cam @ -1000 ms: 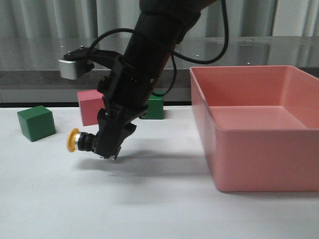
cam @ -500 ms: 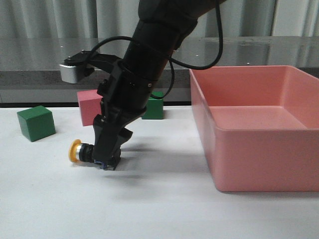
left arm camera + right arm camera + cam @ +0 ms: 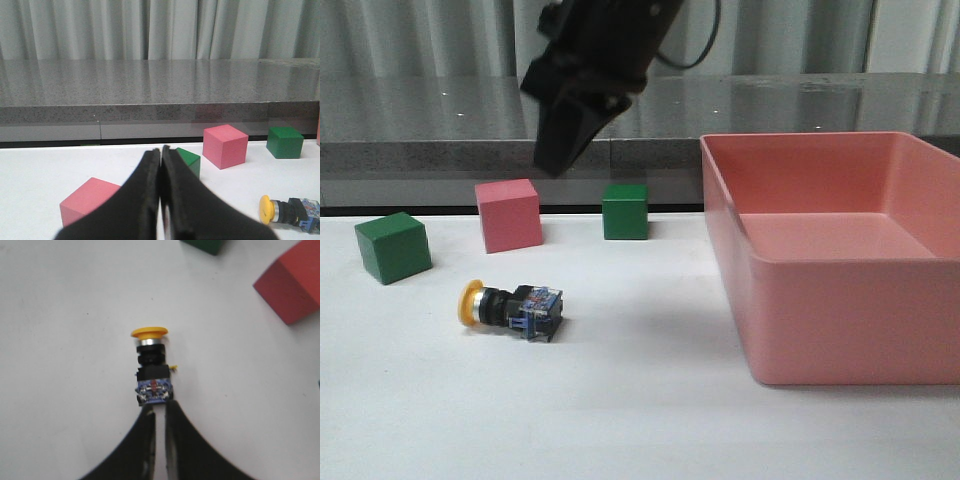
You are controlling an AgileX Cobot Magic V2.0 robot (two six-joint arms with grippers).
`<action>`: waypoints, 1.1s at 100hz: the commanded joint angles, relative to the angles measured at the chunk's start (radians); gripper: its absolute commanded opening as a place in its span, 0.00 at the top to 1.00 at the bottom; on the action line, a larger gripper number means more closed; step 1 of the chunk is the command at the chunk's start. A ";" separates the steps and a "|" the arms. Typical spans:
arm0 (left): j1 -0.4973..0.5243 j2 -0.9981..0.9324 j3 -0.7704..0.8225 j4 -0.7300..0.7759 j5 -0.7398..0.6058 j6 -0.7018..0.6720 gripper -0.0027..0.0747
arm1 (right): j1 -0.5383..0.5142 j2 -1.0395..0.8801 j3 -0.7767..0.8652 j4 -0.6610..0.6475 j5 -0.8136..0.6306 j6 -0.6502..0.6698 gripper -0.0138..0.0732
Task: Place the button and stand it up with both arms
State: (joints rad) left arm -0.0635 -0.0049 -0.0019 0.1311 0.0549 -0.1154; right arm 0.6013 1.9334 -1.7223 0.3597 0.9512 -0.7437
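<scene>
The button [image 3: 510, 305] lies on its side on the white table, yellow cap to the left and blue base block to the right; nothing holds it. It also shows in the right wrist view [image 3: 151, 365] and in the left wrist view [image 3: 290, 212]. My right gripper [image 3: 553, 165] hangs high above the table, up and to the right of the button, empty; in the right wrist view [image 3: 159, 407] its jaws stand almost together with a narrow slit. My left gripper [image 3: 161, 152] is shut and empty, high over the table; it is out of the front view.
A pink cube [image 3: 509, 214] and two green cubes [image 3: 392, 247] [image 3: 625, 211] stand behind the button. A large pink bin [image 3: 840, 290] fills the right side. Another pink cube [image 3: 90, 200] shows in the left wrist view.
My right gripper lowered the button to the table, let it go and rose well above it. The button now lies on its side.
</scene>
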 commanded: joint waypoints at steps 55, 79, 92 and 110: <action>0.000 -0.030 0.047 -0.001 -0.077 -0.008 0.99 | -0.348 -0.894 0.494 -0.278 -0.314 0.478 0.91; 0.000 -0.030 0.047 -0.001 -0.077 -0.008 0.99 | -0.475 -1.320 0.936 -0.278 -0.590 0.495 0.91; 0.000 -0.030 0.047 -0.001 -0.077 -0.008 0.99 | -0.518 -1.495 1.109 -0.278 -0.653 0.495 0.91; 0.000 -0.030 0.047 -0.001 -0.077 -0.008 0.99 | -0.548 -1.632 1.252 -0.279 -0.651 0.495 0.91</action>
State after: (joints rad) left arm -0.0635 -0.0049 -0.0019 0.1311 0.0549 -0.1154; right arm 0.0656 0.3377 -0.4909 0.0858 0.3959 -0.2510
